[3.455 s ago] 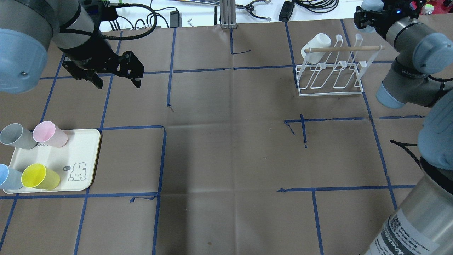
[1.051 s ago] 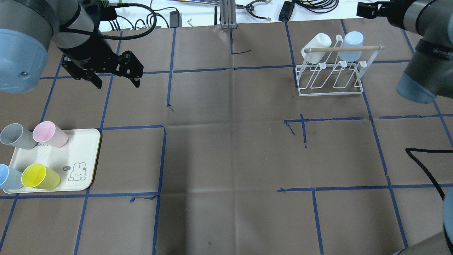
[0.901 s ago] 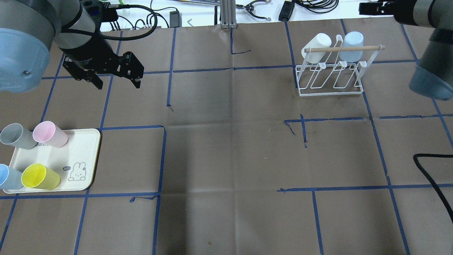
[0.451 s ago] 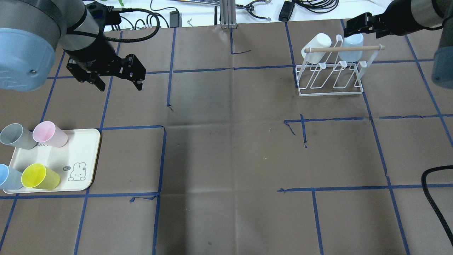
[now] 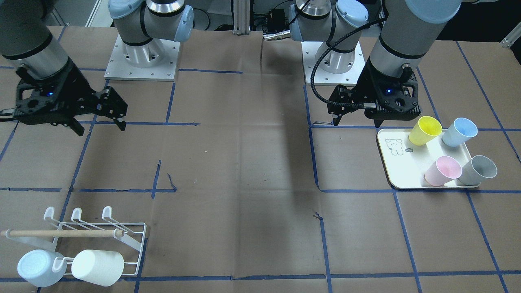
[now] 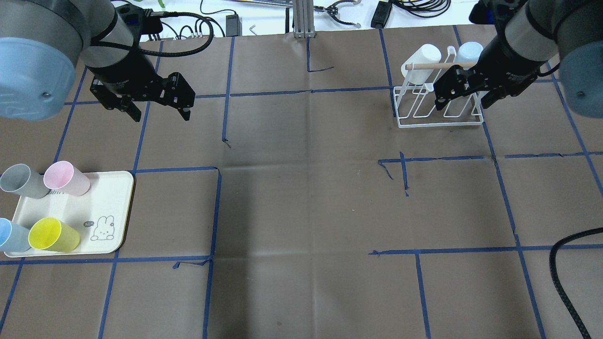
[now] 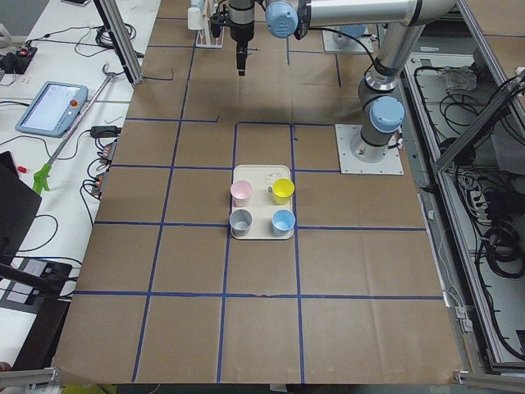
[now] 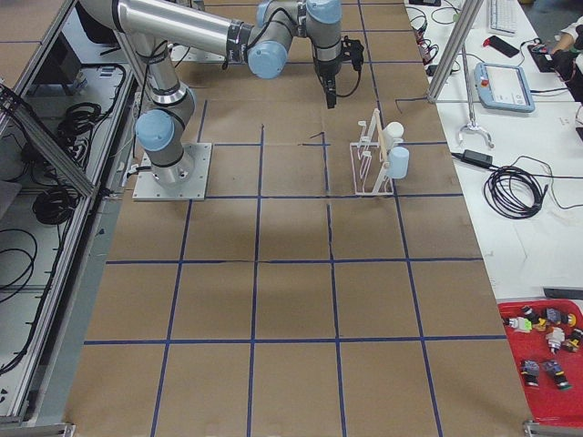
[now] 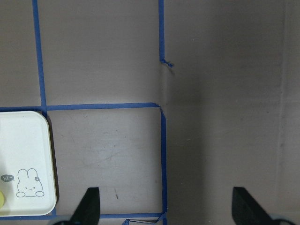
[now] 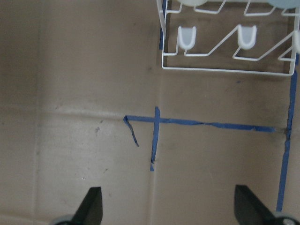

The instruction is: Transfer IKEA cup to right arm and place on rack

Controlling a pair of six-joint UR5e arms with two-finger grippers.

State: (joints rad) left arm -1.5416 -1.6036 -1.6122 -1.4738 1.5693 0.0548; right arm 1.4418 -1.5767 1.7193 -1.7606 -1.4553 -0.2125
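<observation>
Right tool (image 6: 463, 99) spread, apart from blue cup (image 6: 471, 49) — cup on rack (image 6: 440, 125)

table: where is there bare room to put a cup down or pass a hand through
The whole middle of the table, between the tray and the rack, is bare paper. Crowded: four cups fill most of the tray; a white cup and a pale blue cup sit on the rack's far row.

Pale blue cup (image 6: 470, 49): upturned, tilted on far-row prong of rack (image 5: 61, 233), nothing gripping it.
Rack: white wire, 2 prong rows, wooden dowel, 2 o'clock on table.
Right arm (image 6: 518, 42): right gripper (image 6: 462, 101) spread, empty, hovering at rack's 6 o'clock.
</observation>
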